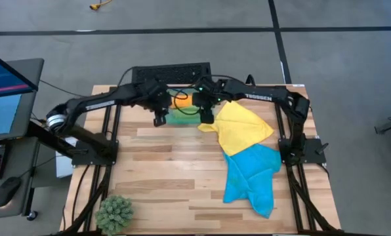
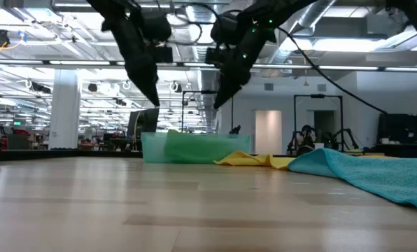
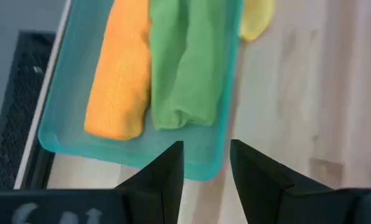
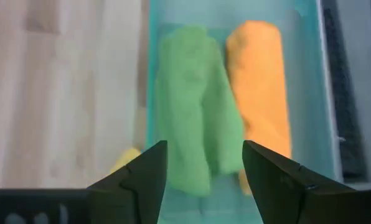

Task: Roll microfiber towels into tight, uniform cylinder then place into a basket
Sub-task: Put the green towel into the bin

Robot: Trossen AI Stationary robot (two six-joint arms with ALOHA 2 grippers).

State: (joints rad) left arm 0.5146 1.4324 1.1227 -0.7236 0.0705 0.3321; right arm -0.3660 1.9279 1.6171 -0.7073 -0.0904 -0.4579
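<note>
Pale wood planks made up the counter (image 1: 169, 170), which stood on a grey concrete floor in a wide, brightly lit hall with white columns and ceiling ducting. At the far edge of the counter, just in front of a black perforated panel (image 1: 171, 71), sat the teal basket (image 3: 61, 140). Inside it the orange towel (image 3: 120, 68) and the green towel (image 3: 182, 62) lay rolled side by side, touching, the orange one on the far side, so half of the job looked done. The green roll seemed looser than the orange, which may be why both arms hung above it. The left tool (image 3: 205, 163) hovered over the basket's left end, its fingers apart and holding nothing. The right tool (image 4: 204, 165) hovered over the right end, spread wide and also empty. The yellow towel (image 1: 238, 128) lay unrolled just right of the basket, and the bright blue towel (image 1: 251, 177) lay crumpled nearer, partly under the yellow. A spiky green plant ball (image 1: 115, 213) sat at the near left corner
</note>
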